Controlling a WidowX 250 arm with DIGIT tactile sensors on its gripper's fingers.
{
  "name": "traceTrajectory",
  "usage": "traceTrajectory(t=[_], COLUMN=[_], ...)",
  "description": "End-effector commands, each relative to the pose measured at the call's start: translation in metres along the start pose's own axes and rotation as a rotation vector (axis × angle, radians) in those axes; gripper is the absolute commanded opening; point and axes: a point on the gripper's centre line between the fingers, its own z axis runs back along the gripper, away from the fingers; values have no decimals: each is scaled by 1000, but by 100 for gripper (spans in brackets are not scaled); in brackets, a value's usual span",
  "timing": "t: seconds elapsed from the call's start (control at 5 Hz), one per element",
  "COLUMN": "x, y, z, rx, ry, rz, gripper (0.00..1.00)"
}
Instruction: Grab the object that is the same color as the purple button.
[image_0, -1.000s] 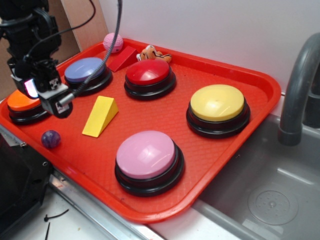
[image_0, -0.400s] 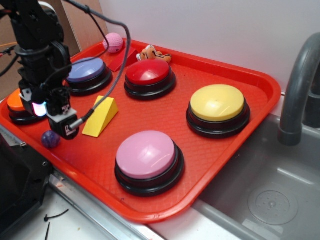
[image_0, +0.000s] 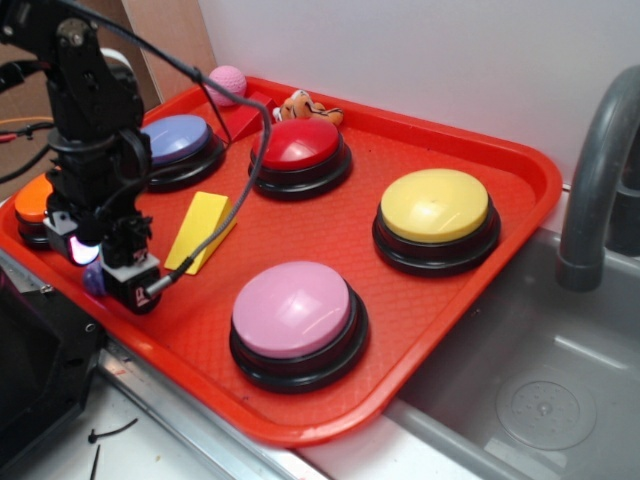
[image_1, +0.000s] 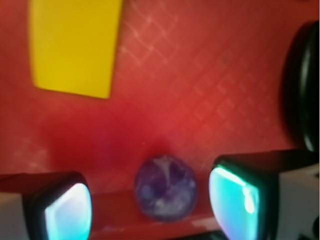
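The small dark purple marbled ball (image_1: 166, 187) lies on the red tray against its near rim, between my two glowing fingertips (image_1: 235, 202) with a gap on each side. In the exterior view only a sliver of the ball (image_0: 93, 279) shows behind my gripper (image_0: 100, 268), which is lowered over it at the tray's front left. The gripper is open. The periwinkle button (image_0: 176, 139) sits at the tray's back left, beyond the arm.
A yellow wedge (image_0: 200, 231) lies just right of the gripper. An orange button (image_0: 32, 199) is to its left, a pink-lilac button (image_0: 292, 310) at front, red (image_0: 297, 145) and yellow (image_0: 436, 206) buttons behind. A pink dimpled ball (image_0: 227, 80) is in the far corner. A sink (image_0: 545, 395) lies to the right.
The gripper has moved mostly straight down, from roughly above the purple ball to around it. It now hides most of the ball in the exterior view.
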Motion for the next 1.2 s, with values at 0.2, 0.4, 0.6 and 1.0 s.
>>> traceTrajectory(t=[0.2, 0.4, 0.6, 1.0], x=[1, 1, 0, 6], y=[0, 2, 3, -1], z=[-10, -8, -4, 27], rx=[23, 22, 22, -53], ry=[-4, -16, -25, -39], rz=[17, 32, 29, 43], gripper=[0, 0, 0, 0])
